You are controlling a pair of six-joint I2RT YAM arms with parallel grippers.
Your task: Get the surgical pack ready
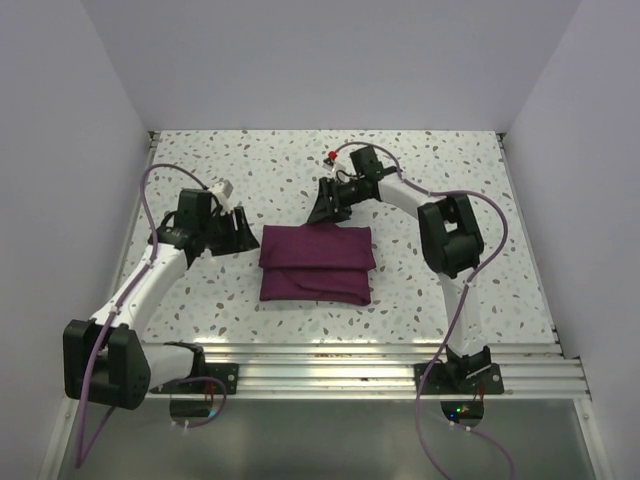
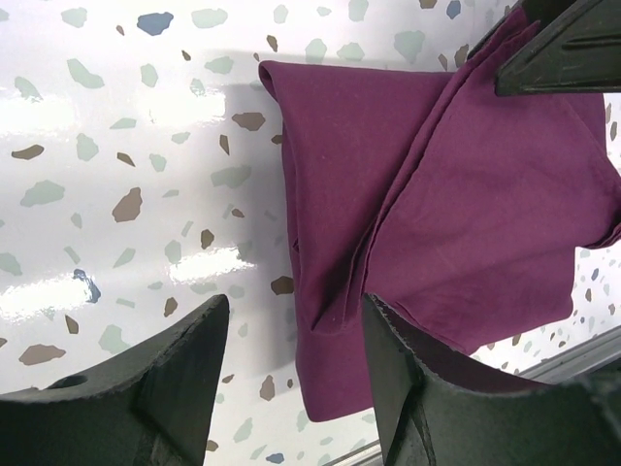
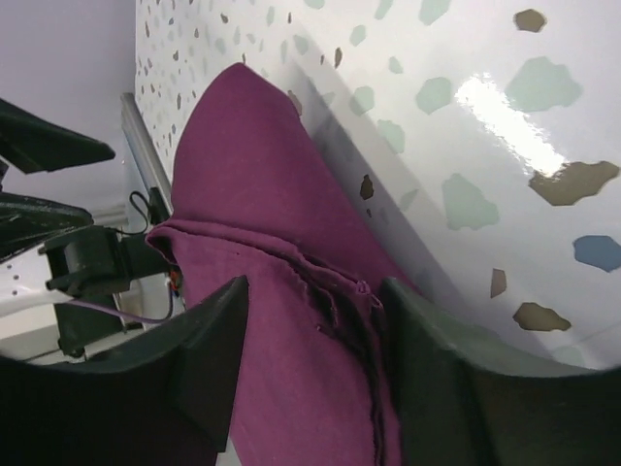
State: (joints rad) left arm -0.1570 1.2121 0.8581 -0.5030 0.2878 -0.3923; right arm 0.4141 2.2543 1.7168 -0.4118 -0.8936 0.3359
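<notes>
One surgical pack (image 1: 316, 262), folded on counter (image 1: 250, 170); left gripper (image 1: 243, 232) and right gripper (image 1: 322, 212) at its edges, fingers (image 2: 175, 388) open; folding seems nearly finished, squaring tuck probably next.

I see a white speckled terrazzo bench (image 1: 450, 170) mid-frame, plain pale lilac walls (image 1: 330, 60) on three sides, and a ribbed metal rail (image 1: 350, 360) along its lower edge.
</notes>
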